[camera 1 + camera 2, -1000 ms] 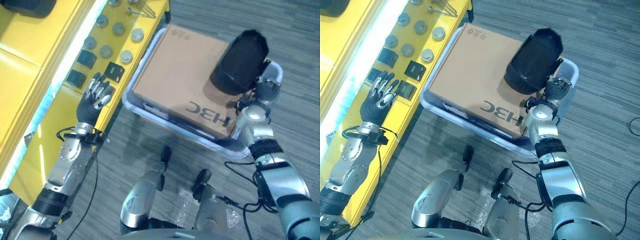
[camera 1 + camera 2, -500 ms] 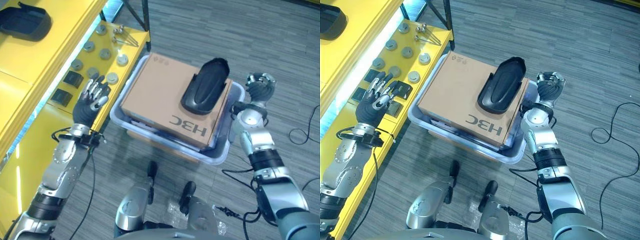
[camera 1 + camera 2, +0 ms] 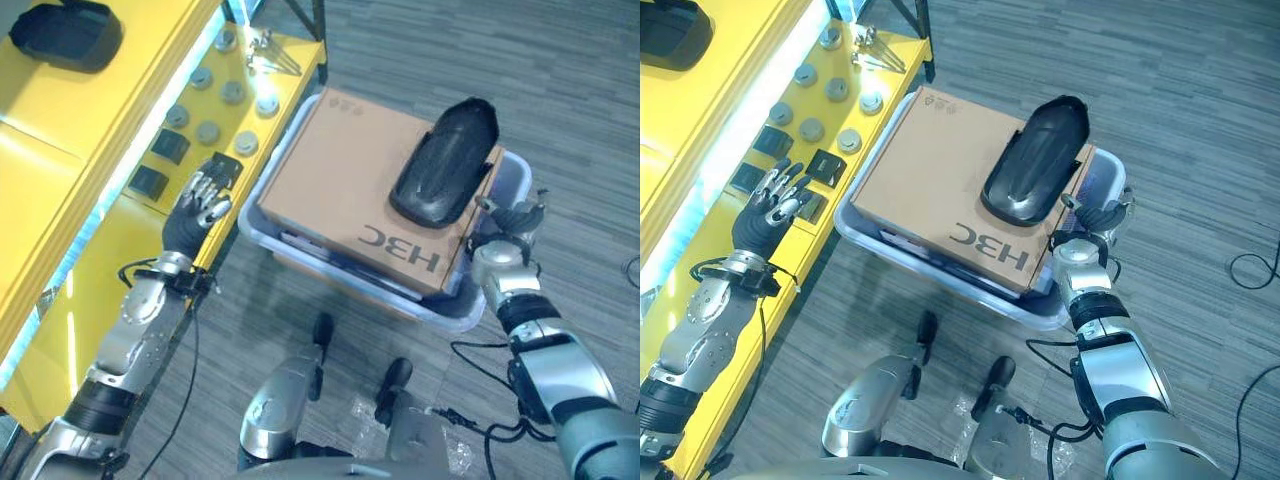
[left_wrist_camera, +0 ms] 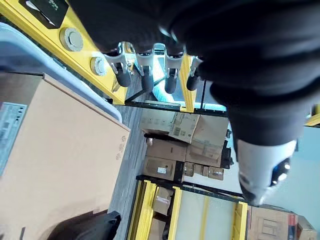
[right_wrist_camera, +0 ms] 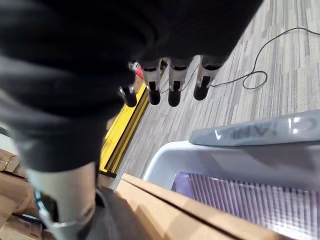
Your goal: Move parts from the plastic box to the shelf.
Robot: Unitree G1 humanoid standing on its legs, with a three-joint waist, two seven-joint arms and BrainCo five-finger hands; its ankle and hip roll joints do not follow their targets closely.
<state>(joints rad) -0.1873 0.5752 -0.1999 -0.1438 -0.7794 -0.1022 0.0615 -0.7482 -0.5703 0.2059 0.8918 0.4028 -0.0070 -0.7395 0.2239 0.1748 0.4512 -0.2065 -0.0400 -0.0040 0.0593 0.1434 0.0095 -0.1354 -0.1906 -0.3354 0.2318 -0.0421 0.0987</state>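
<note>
A clear plastic box (image 3: 442,314) stands on a cardboard box, with another brown cardboard box (image 3: 345,175) lying in it. A black curved shell part (image 3: 446,164) rests on the cardboard. My right hand (image 3: 510,216) hangs at the plastic box's right rim (image 5: 225,150), open and empty, a little short of the shell part. My left hand (image 3: 198,203) hovers over the yellow shelf's (image 3: 105,255) front edge beside a black square part (image 3: 222,168), its fingers (image 4: 145,75) straight and holding nothing.
Several round grey parts (image 3: 208,131) and two more black square parts (image 3: 170,146) lie on the shelf, with metal bolts (image 3: 270,45) at its far end. Another black shell part (image 3: 65,30) sits on the upper level. Grey carpet lies to the right.
The camera has shifted. My right hand has opened from a curled pose at the plastic box's right rim. My left hand stays over the shelf edge.
</note>
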